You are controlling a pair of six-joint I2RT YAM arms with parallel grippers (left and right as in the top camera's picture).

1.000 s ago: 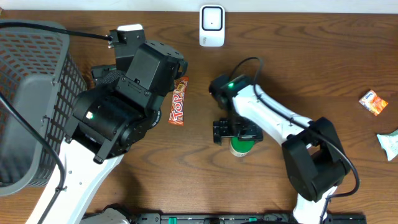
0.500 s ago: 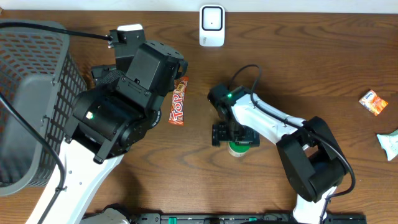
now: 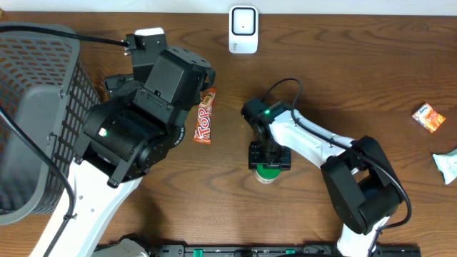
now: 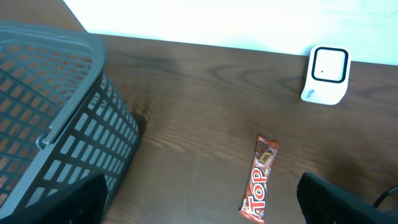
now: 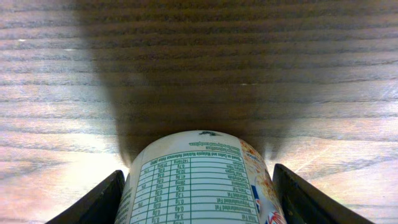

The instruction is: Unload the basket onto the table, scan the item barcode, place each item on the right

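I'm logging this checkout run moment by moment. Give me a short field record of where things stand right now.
item: green-lidded container, on the table, printed label facing the right wrist camera
right gripper: over the container, one finger on each side; contact unclear
left gripper: open, empty, beside the basket
scanner: white, at the far table edge, apart from the container
other items: Top candy bar; orange packet
scan: not yet done
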